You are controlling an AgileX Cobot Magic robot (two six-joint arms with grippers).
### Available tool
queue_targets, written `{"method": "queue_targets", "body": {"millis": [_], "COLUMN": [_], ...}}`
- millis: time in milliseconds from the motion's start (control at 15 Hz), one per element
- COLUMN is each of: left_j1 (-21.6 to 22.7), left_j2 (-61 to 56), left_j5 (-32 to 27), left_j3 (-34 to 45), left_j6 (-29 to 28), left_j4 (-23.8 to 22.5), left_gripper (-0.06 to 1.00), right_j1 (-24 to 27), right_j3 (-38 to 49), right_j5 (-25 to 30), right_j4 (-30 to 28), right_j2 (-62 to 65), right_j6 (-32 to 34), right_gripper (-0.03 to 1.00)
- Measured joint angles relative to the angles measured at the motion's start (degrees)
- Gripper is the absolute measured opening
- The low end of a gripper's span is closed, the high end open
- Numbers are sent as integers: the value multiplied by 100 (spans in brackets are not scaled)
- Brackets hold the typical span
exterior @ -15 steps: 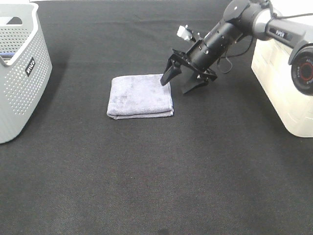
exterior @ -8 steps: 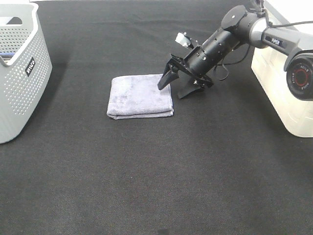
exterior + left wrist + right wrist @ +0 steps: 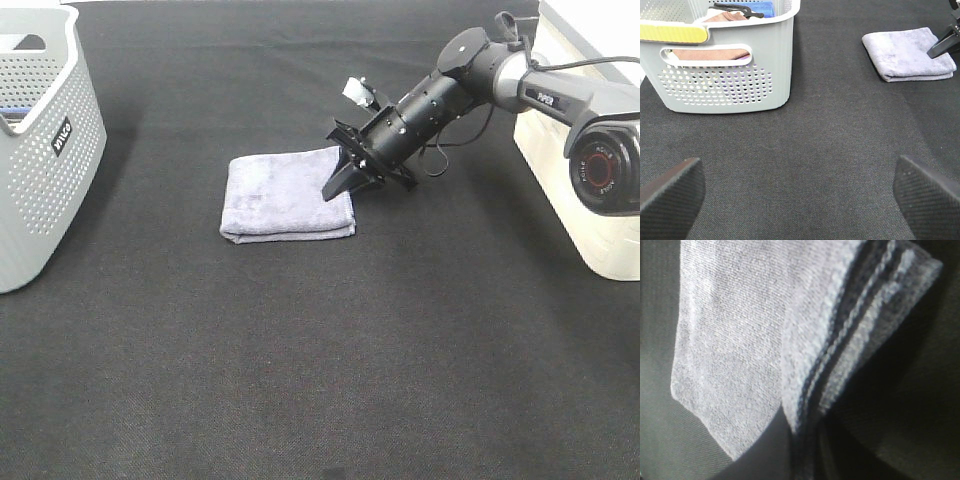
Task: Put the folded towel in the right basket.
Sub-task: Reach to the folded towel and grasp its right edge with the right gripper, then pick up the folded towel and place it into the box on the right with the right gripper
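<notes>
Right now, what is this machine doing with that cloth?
The right gripper is at the right edge of the folded towel, which lies flat on the black table; whether it has gripped is unclear. The white basket on the right awaits it. The left gripper hangs open, empty, near the grey basket.

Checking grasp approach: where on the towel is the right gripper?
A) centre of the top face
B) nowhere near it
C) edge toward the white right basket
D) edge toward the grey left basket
C: the right gripper is at the edge of the towel that faces the right basket, away from the left basket.
</notes>
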State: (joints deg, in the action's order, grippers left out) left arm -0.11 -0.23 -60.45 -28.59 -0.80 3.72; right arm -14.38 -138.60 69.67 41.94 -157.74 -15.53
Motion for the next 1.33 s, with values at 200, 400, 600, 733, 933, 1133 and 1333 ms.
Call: {"method": "queue_targets", "body": {"millis": [200,400,600,733,933,1133,1333], "left_j1": [0,0,0,0,0,0,0], "left_j2": [0,0,0,0,0,0,0], "left_j5": [0,0,0,0,0,0,0], "left_j3": [0,0,0,0,0,0,0], "left_j6": [0,0,0,0,0,0,0], "left_j4": [0,0,0,0,0,0,0], "left_gripper": [97,97,97,97,97,97,97], "right_j1": [0,0,0,0,6,246,997], "right_j3": [-653,-1049,-1134,-1134,-1140,-1140,-1037], "right_j5": [6,11,17,23,34,40,40], "right_j4": [-52,-281,-808,-1192,-2126,-2418,-2607], "right_j2": [-6,298,974,1352,2114,2756,3392], "right_j6": [0,11,11,11,57,292,413], "right_gripper": [6,6,6,6,6,6,6]}}
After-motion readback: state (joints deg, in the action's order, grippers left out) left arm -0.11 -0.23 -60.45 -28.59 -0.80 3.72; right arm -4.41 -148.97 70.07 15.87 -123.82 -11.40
